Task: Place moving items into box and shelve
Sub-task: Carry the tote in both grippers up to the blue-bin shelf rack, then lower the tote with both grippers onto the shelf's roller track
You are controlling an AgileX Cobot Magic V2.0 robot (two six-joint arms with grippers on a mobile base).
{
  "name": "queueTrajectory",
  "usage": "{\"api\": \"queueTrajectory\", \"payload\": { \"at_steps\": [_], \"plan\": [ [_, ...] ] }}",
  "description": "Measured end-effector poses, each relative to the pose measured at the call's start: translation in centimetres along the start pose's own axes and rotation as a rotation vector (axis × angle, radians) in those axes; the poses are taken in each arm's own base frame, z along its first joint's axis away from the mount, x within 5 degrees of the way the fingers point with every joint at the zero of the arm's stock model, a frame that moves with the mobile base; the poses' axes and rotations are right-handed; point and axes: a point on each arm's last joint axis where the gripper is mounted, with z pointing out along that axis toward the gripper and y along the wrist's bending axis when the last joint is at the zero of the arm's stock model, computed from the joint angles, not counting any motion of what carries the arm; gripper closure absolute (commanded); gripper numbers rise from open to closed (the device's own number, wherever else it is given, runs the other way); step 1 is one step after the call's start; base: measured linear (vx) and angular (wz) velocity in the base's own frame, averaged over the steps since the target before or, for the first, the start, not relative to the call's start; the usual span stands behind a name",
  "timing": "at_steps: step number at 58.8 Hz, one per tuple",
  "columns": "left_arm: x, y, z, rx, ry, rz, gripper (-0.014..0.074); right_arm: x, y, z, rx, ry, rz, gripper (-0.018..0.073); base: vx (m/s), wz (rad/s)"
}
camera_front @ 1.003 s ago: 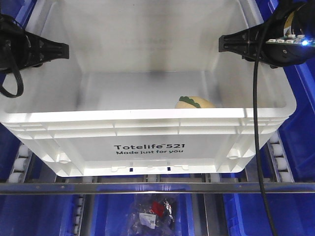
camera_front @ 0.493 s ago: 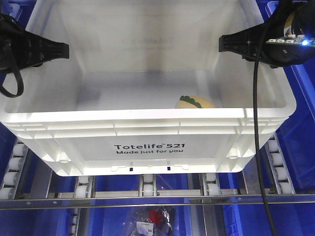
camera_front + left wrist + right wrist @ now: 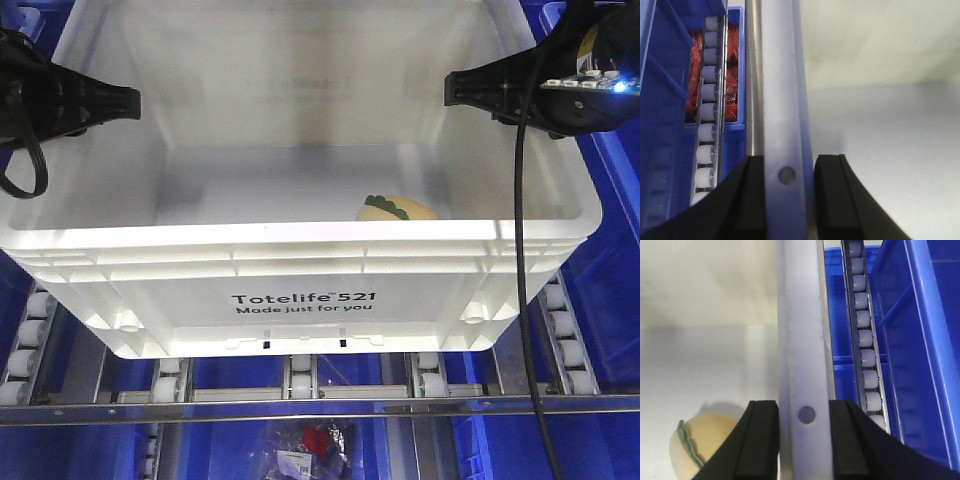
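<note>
Both grippers have their jaws closed around the side walls of the box (image 3: 300,270). In the left wrist view, the left gripper (image 3: 784,197) has one black finger outside and one inside the left wall, pressing on it. In the right wrist view, the right gripper (image 3: 804,440) holds the right wall in the same way.

Compared with earlier, the box sits almost at the same place in the front view, but the background under it has changed. Then a grey rail, blue bins and rollers at both sides showed below the box. Now the shelf rollers (image 3: 295,378) are visible under its front edge, and the roller tracks (image 3: 22,345) run along both sides. In the last half second almost nothing moved. I judge that the robot has brought the box over the roller shelf, so the shelving step is near its end. Whether the box already rests on the rollers, I cannot tell.

Counting: one white box, two grippers. Of the moving items, only one shows, the yellow plush fruit (image 3: 397,208) with its green leaf, lying on the box floor close to the right wall. The second plush ball is not visible in any view. Blue bins (image 3: 920,340) stand on both sides of the box.
</note>
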Motion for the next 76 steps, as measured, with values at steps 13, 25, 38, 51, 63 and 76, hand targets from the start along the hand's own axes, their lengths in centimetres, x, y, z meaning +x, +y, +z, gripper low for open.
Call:
{"api": "queueTrajectory", "payload": {
  "at_steps": [13, 25, 38, 51, 63, 76],
  "plan": [
    [0.0, 0.0, 0.0, 0.0, 0.0, 0.0, 0.0556, 0.0, 0.0, 0.0, 0.0, 0.0, 0.0, 0.052, 0.0, 0.0],
    [0.0, 0.0, 0.0, 0.0, 0.0, 0.0, 0.0556, 0.0, 0.0, 0.0, -0.004, -0.005, 0.0, 0.052, 0.0, 0.0],
    [-0.1, 0.0, 0.2, -0.006, -0.014, 0.013, 0.0556, -0.2, 0.4, 0.7, -0.005, -0.014, 0.003, 0.0519, 0.0, 0.0],
    [-0.4, -0.2, 2.4, -0.064, -0.014, 0.078, 0.0556, -0.3, 1.7, 3.6, 0.011, -0.007, -0.028, 0.0512, 0.0, 0.0],
    [0.1, -1.0, 6.1, -0.112, 0.048, 0.139, 0.0537, 0.5, 3.0, 7.9, 0.065, 0.053, -0.055, 0.0464, 0.0, 0.0],
    [0.5, -1.4, 7.8, -0.124, 0.076, 0.159, 0.0319, 0.5, 3.2, 8.8, 0.088, 0.048, -0.076, 0.0209, 0.0, 0.0]
  ]
}}
